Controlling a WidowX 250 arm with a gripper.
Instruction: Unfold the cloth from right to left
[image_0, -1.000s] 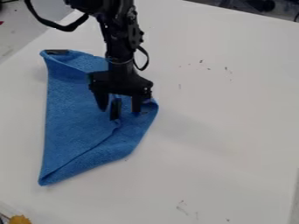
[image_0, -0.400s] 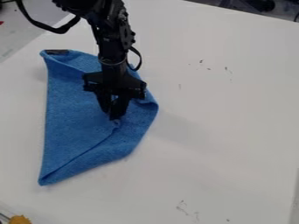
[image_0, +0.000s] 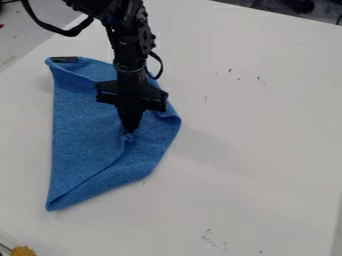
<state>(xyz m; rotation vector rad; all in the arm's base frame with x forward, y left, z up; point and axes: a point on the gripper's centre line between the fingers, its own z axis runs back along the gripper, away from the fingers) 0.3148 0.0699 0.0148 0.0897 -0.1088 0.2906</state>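
Note the flat, smooth white tabletop (image_0: 267, 145), extending under and around the cloth. Locate the blue, textured fabric cloth (image_0: 83, 135) flat on this surface, with a narrow corner at the lower left in view and a blunt bend at the right. Observe a crease running from the lower corner up toward the middle, with a folded band along the lower right edge.

Find the black, jointed robot arm (image_0: 127, 45) above the upper part of the cloth. Find the black two-finger gripper (image_0: 129, 131) pointing down over the cloth, right of the middle in view. Note fingers drawn together, clamped on a small raised fold of the cloth at the crease's upper end.

See the curved black cable (image_0: 63, 33) above the cloth's upper left corner. See the fuzzy yellow object (image_0: 23, 251) below and left of the cloth. At the cloth's upper left corner, identify the dark rectangular patch (image_0: 65, 59). Right of the cloth, note small dark specks (image_0: 230, 70).
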